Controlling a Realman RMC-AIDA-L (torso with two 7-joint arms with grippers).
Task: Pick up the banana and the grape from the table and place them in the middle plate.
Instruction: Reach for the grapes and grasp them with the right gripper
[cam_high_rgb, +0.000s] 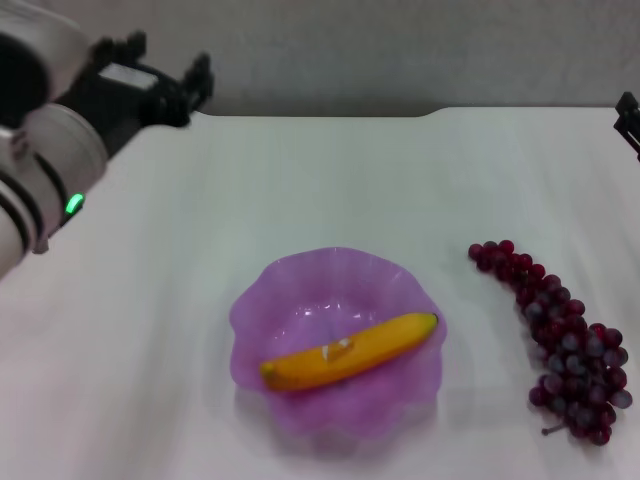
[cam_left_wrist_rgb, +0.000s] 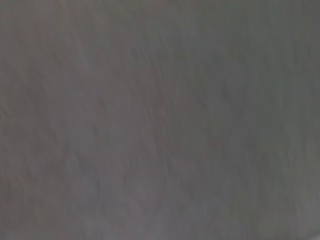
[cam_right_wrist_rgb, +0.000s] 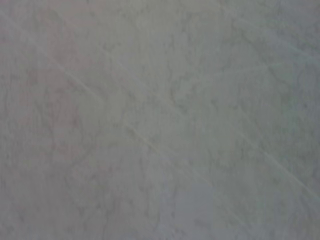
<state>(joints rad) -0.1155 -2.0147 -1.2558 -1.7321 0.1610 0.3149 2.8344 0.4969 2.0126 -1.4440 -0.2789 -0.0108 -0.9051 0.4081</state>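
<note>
- Looks like a robot test bench in a lab, not a home.
- A bare white table (cam_high_rgb: 330, 170) runs up to a plain grey wall (cam_high_rgb: 420, 50).
- The plastic-looking banana (cam_high_rgb: 348, 351) and grape (cam_high_rgb: 560, 340) seem props, the banana in a purple plate (cam_high_rgb: 290, 300) and the grape beside it.

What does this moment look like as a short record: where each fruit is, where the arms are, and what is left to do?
banana: lying inside the purple plate, across its lower half
grapes: on the table, to the right of the plate, not touching it
left claw: raised at the far left corner of the table, holding nothing, away from both fruits
right claw: only a dark tip shows at the right edge
done: banana in plate
left: grapes into plate
</note>
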